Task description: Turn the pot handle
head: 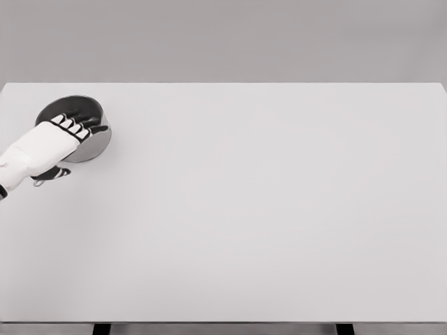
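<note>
A round grey metal pot (94,143) with a dark inside stands near the far left corner of the white table (265,209). My left hand (78,129) comes in from the left edge and lies over the pot's near rim. Its fingers (70,124) curl over the rim into the bowl. A dark narrow piece (52,176) sticks out under the wrist; it is my thumb. The hand hides the pot's near left side. No right arm shows.
The table's left edge runs close to the pot, and its far edge (223,84) lies just behind it. Two dark table legs (101,329) show below the front edge.
</note>
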`<act>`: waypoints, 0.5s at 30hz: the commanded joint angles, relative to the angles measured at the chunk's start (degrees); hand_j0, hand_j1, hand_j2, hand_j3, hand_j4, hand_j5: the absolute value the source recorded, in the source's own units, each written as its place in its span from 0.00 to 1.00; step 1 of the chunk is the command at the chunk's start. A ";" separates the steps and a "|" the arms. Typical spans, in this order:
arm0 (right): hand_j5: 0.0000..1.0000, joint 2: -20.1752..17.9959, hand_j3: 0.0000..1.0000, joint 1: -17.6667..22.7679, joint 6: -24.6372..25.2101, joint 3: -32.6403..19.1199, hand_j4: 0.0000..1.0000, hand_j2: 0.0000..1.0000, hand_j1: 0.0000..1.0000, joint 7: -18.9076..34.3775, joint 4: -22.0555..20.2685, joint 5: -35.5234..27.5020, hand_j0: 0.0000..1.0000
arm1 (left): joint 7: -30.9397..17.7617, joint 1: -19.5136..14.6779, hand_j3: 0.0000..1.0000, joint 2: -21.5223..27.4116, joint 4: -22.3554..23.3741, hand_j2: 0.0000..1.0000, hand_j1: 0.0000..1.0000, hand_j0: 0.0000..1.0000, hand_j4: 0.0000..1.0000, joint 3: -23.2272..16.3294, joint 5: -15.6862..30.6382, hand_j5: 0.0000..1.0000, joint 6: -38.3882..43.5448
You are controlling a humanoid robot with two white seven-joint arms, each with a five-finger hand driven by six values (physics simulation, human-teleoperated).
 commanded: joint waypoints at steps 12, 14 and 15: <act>1.00 -0.01 1.00 0.00 -0.01 -0.01 1.00 1.00 1.00 0.02 0.00 0.02 1.00 | 0.21 0.00 1.00 -0.44 2.27 1.00 1.00 1.00 1.00 0.65 -0.15 1.00 -0.19; 1.00 -0.01 1.00 0.00 -0.01 -0.01 1.00 1.00 1.00 0.02 0.00 0.02 1.00 | 0.21 0.00 1.00 -0.44 2.27 1.00 1.00 1.00 1.00 0.74 -0.24 1.00 -0.19; 1.00 -0.01 1.00 0.00 -0.01 -0.01 1.00 1.00 1.00 0.02 0.00 0.02 1.00 | 0.21 -0.09 1.00 -0.44 2.36 1.00 1.00 1.00 1.00 0.74 -0.42 1.00 -0.19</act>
